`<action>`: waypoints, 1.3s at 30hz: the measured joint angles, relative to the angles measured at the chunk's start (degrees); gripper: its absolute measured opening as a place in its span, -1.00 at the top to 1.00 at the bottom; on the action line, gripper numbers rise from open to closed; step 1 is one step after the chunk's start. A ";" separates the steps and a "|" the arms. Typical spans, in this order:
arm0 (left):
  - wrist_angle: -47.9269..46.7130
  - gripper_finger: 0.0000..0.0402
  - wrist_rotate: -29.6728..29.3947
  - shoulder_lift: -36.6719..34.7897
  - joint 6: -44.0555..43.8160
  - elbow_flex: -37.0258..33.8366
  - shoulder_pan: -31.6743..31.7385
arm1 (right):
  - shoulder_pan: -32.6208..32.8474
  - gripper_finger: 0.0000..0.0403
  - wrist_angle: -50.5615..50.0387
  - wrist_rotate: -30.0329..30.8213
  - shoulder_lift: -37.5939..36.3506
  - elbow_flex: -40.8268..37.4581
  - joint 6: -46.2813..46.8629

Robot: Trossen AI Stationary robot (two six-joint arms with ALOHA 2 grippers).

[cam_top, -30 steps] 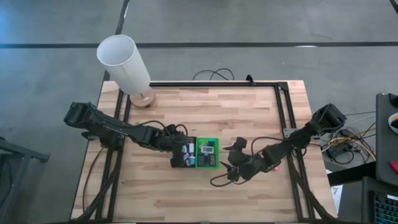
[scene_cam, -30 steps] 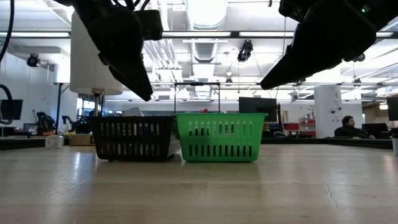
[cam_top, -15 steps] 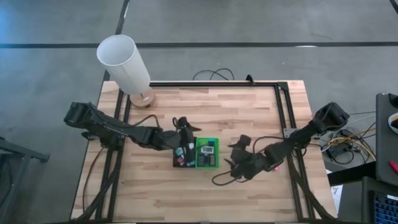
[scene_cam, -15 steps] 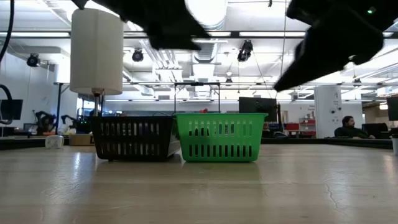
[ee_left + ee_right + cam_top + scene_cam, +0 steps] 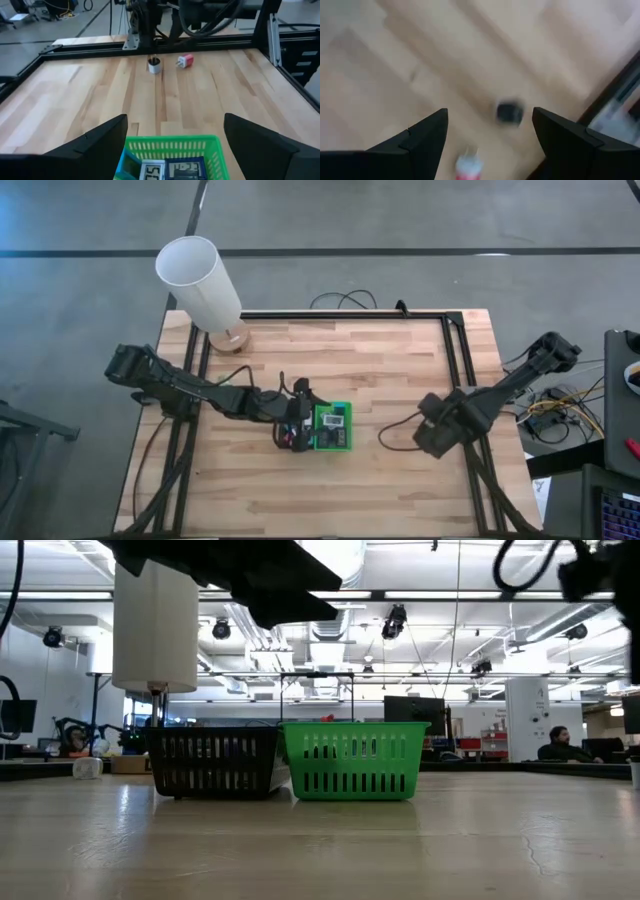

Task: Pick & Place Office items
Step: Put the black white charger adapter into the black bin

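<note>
While the left gripper [image 5: 303,412] hangs over the black tray [image 5: 287,442], just beside the green tray [image 5: 333,443], its fingers [image 5: 100,142] stand wide apart with nothing between them, as they would after a drop or before a reach. Directly ahead of it the green tray holds a few of the office items, among them a white piece [image 5: 151,172] and a dark one [image 5: 185,169], so sorting looks well along. Far beyond its tips, near the table's far rail, two pieces wait on the bare wood: a small white and black cup-like piece [image 5: 154,65] and a pink and white piece [image 5: 185,61] just beside it.

The right gripper [image 5: 432,438] sits well off to the side of the trays, above open table, its fingers [image 5: 415,142] also spread wide and empty. Just ahead of it lie a small dark piece [image 5: 509,112] and a pink and white one [image 5: 468,167], blurred. My guess is that it hovers there to take one of those two next, since they lie on its own side
</note>
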 joint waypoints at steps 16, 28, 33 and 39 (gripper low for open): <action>0.00 -0.67 -0.15 -0.13 2.84 0.00 0.22 | -0.20 -0.42 4.16 -11.18 -2.63 -8.75 6.94; -0.47 -0.67 -0.14 -0.17 2.63 0.00 0.22 | -1.75 -0.42 4.14 -4.16 -2.06 -10.36 7.08; -0.87 -0.67 -0.13 -0.17 2.36 0.00 0.22 | -3.34 -0.42 4.59 -6.23 -1.89 -10.37 4.76; -1.14 -0.67 -0.08 -0.17 2.36 0.00 0.22 | -3.74 -0.42 5.25 -8.96 -1.89 -10.42 0.77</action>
